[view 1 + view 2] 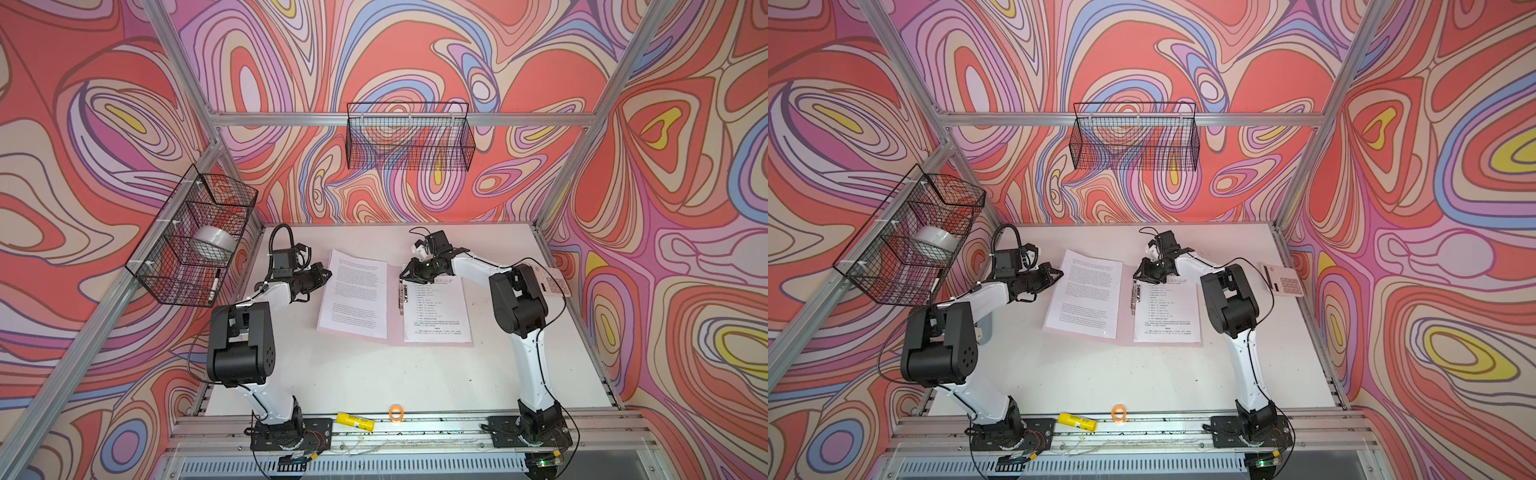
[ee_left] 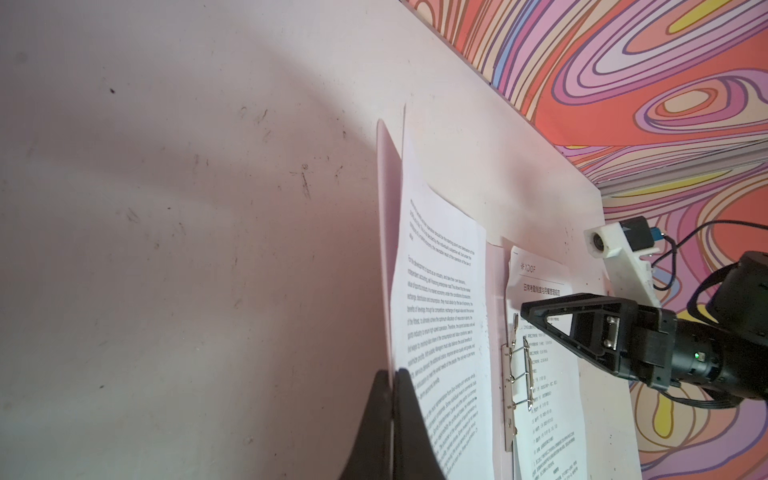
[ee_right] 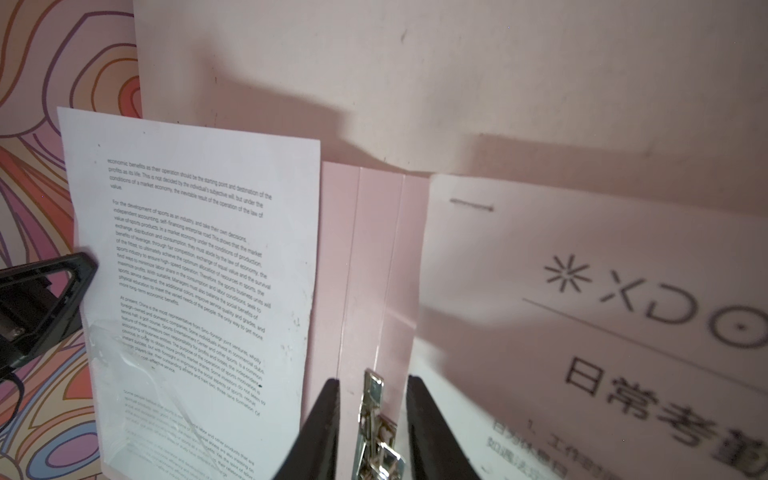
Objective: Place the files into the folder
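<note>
Right tool (image 3: 372, 379) over folder (image 3: 374, 249) (open), files (image 3: 195, 257) inside

Pale pink folder (image 3: 374, 257), white files (image 3: 187, 249) printed black, black wire baskets (image 1: 409, 167), walls (image 1: 415, 50) swirled red, lilac, yellow.

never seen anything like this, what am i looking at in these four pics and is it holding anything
This is a two-armed robot at a white table. Two pictures look down from overhead, side by side, showing nearly the same scene. The other two come from a camera on each arm's wrist. On the table lies an open pink folder with a silver clip at its spine, a printed sheet on its left half and a logo sheet on its right. The left arm's fingers are shut at the printed sheet's outer edge; whether they pinch it is unclear. The right arm's fingers stand open either side of the clip, holding nothing. A calculator and glue stick lie aside.
</note>
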`<control>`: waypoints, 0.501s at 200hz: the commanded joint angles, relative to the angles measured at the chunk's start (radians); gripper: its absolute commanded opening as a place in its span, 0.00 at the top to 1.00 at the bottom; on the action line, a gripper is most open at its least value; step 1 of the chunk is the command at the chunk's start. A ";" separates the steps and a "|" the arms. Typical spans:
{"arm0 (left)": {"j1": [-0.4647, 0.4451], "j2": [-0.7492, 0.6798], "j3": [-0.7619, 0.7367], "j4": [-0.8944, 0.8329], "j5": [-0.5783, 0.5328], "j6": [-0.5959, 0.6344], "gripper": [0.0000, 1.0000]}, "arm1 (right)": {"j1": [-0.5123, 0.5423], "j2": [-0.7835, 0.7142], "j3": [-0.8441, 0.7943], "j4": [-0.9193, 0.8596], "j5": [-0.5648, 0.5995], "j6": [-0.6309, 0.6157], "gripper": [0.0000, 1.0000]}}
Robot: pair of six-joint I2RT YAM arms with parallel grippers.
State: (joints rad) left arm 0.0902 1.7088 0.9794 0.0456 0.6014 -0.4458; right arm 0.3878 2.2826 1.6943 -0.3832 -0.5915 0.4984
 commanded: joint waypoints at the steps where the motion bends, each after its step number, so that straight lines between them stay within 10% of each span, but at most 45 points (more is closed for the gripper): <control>1: -0.007 -0.005 -0.005 -0.012 -0.005 0.013 1.00 | 0.008 0.041 0.030 -0.010 0.009 -0.018 0.71; 100: -0.009 -0.005 -0.004 -0.015 -0.006 0.015 1.00 | 0.026 0.067 0.032 0.046 -0.055 -0.008 0.72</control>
State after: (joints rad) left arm 0.0902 1.7088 0.9794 0.0452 0.6010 -0.4458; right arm 0.4034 2.3230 1.7054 -0.3599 -0.6205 0.4980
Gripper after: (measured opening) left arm 0.047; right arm 0.287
